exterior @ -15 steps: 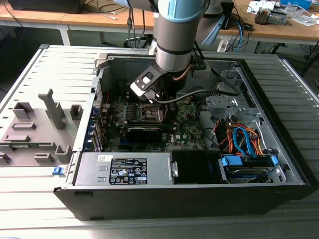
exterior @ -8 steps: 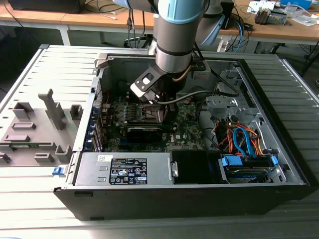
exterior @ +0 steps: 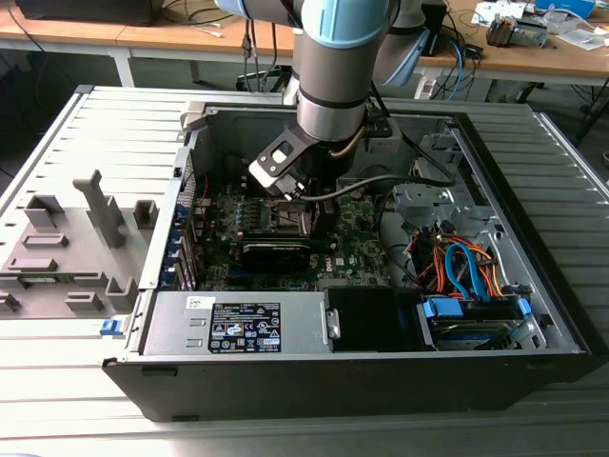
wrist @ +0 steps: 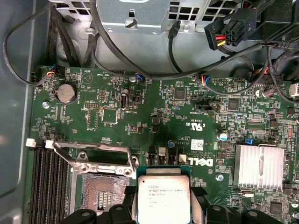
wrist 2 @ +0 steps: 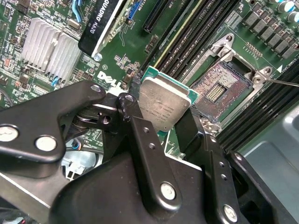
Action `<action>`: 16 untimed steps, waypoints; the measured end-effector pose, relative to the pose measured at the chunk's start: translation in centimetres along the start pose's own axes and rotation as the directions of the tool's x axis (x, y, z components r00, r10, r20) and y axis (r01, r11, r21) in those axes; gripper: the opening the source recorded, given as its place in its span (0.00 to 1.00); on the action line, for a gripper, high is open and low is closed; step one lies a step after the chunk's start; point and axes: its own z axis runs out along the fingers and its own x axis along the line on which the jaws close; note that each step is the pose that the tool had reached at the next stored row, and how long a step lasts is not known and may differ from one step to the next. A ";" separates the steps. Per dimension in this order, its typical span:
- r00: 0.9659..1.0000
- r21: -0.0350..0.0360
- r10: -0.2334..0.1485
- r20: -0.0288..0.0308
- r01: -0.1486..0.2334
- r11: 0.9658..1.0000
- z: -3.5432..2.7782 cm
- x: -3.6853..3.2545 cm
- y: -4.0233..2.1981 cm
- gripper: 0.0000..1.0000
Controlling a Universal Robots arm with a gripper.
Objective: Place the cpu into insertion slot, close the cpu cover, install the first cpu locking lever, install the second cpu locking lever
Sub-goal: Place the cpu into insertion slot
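Note:
My gripper (wrist 2: 159,114) is shut on the cpu (wrist 2: 164,103), a flat square chip with a silvery face, held by its edges between the two black fingers (wrist 2: 135,126). In the first wrist view the cpu (wrist: 162,196) hangs just above the green motherboard, beside the insertion slot (wrist: 100,193) and not over it. The insertion slot (wrist 2: 218,84) lies bare, with its dark pin field showing. The cpu cover (wrist: 93,158), a thin metal frame, stands raised at the slot's edge. A thin wire lever (wrist 2: 280,83) sticks out beside the slot. In the exterior view the gripper (exterior: 303,205) reaches down into the open computer case.
A black graphics card (wrist 2: 100,23) and a finned heatsink (wrist: 259,165) lie close to the cpu. Long memory slots (wrist: 46,186) run along the slot's other side. Cables (wrist: 224,32) hang over the board's edge. A power supply (exterior: 233,324) and drive cables (exterior: 466,271) fill the case's front.

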 end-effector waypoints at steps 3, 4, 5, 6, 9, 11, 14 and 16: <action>1.000 0.000 0.000 0.000 0.000 1.000 0.13 0.00 0.00 0.55; 1.000 0.000 0.000 0.000 0.000 1.000 0.17 0.00 0.00 0.55; 1.000 0.000 0.000 0.000 0.000 1.000 0.19 0.00 0.00 0.55; 1.000 0.000 0.000 0.000 0.000 1.000 0.22 0.00 0.00 0.55; 1.000 0.000 0.000 0.000 0.000 1.000 0.28 0.00 -0.03 0.55; 1.000 0.000 0.000 0.000 0.000 1.000 0.30 0.01 -0.09 0.55; 1.000 0.000 0.000 0.000 0.000 1.000 0.31 0.03 -0.17 0.55; 1.000 0.000 0.000 0.000 0.000 1.000 0.31 0.04 -0.22 0.55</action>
